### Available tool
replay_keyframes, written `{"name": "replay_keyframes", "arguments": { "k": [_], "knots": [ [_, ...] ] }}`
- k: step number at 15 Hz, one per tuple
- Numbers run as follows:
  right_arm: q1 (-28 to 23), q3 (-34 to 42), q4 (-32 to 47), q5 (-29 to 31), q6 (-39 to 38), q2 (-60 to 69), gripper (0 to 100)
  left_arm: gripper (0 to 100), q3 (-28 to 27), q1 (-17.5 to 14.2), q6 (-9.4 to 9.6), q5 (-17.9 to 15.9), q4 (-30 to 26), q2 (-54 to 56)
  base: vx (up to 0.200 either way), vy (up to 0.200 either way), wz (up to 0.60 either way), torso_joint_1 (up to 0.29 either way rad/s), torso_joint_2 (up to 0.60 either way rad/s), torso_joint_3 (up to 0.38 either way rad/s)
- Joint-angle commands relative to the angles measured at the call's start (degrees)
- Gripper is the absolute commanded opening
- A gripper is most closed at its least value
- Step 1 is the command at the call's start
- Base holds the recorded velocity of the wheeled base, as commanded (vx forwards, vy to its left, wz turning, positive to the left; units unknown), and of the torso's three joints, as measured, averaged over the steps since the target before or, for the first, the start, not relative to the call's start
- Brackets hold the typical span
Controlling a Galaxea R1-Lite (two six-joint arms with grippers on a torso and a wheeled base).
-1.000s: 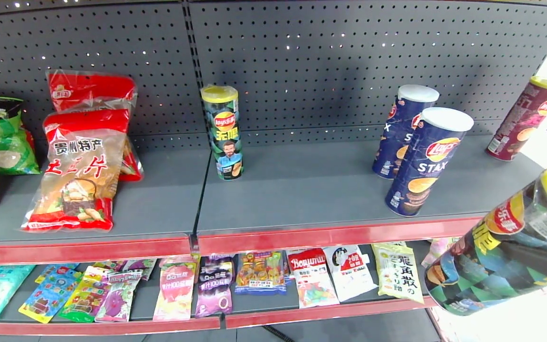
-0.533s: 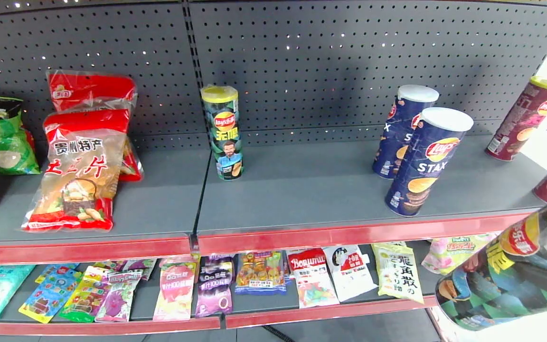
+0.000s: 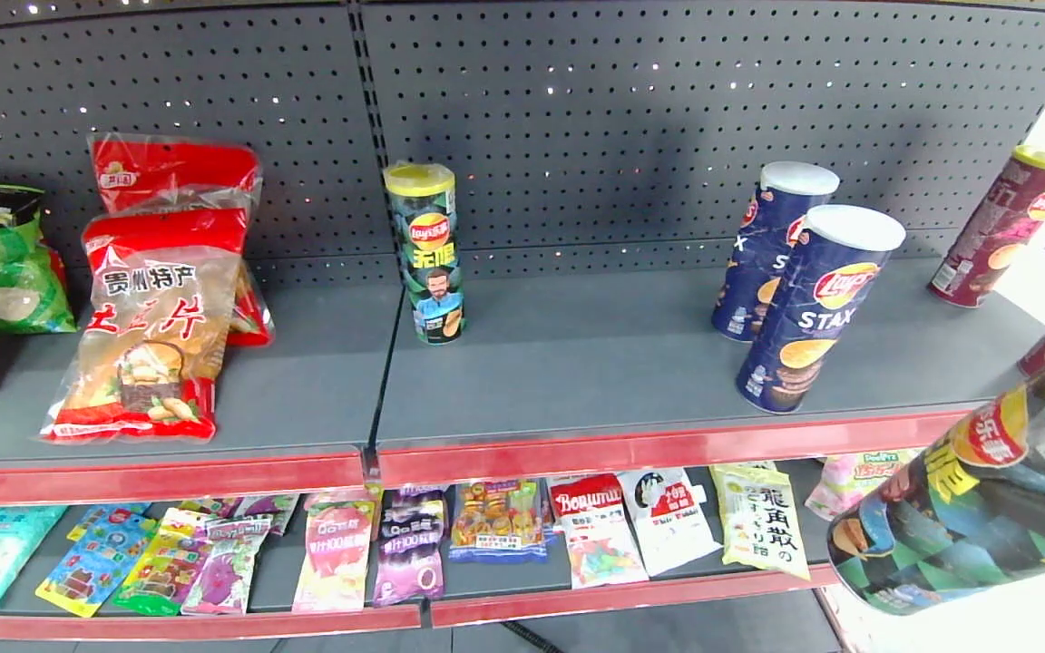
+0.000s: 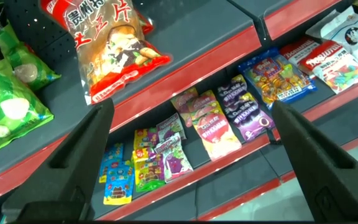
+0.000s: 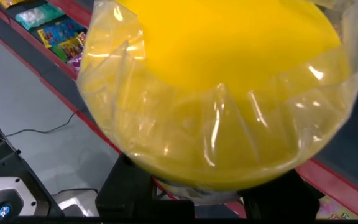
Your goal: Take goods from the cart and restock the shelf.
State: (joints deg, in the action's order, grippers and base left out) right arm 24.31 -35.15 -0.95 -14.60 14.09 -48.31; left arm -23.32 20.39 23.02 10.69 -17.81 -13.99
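fingers [image 5: 132, 190] of the right gripper [image 3: 1040, 519] are closed on 1 yellow-lidded chip can [image 3: 940, 512], held tilted just off the upper shelf's [image 3: 631, 363] right end; left gripper [image 4: 191, 109] fingers [image 4: 79, 155] are spread wide, facing candy packets [image 4: 213, 127] on the lower shelf [image 4: 253, 168].

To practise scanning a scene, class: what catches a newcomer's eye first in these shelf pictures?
The tilted green chip can with its yellow lid, clamped in the right gripper at the near right. Next, two blue cans standing on the upper shelf, and red snack bags at its left.
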Motion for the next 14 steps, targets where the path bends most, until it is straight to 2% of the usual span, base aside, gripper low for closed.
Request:
{"name": "replay_keyframes", "arguments": {
  "k": [1,3,4,5,7,10,14],
  "knots": [
    [-0.2,-0.4,0.1,0.3,-0.1,-1.0,0,100,-0.2,0.0,0.01,0.0,0.0,-0.2,0.0,0.0,0.0,0.0,0.0,0.0],
    [-1.0,0.8,0.3,5.5,0.0,1.1,0,100,-0.2,-0.1,0.01,0.0,0.0,-0.2,0.0,0.0,0.0,0.0,0.0,0.0],
    [-1.0,0.8,0.3,5.5,0.0,1.1,0,100,-0.2,-0.1,0.01,0.0,0.0,-0.2,0.0,0.0,0.0,0.0,0.0,0.0],
    [-0.8,2.2,0.4,9.5,0.2,2.3,0,100,-0.3,0.0,0.01,0.1,0.1,-0.2,0.0,0.0,0.0,0.0,0.0,0.0],
    [-0.3,3.5,0.3,9.2,1.0,2.8,0,100,-0.3,-0.1,0.01,0.2,1.7,-0.6,0.0,0.0,0.0,0.0,0.0,0.0],
    [4.4,2.8,0.2,9.2,2.3,1.6,0,100,-0.2,-0.1,0.01,1.3,2.0,-0.7,0.0,0.0,0.0,0.0,0.0,0.0],
    [5.0,2.7,0.2,8.8,2.3,0.9,0,100,-0.4,-0.1,0.1,1.6,3.3,-0.9,0.0,0.0,0.0,0.0,0.0,0.0]
  ]
}}
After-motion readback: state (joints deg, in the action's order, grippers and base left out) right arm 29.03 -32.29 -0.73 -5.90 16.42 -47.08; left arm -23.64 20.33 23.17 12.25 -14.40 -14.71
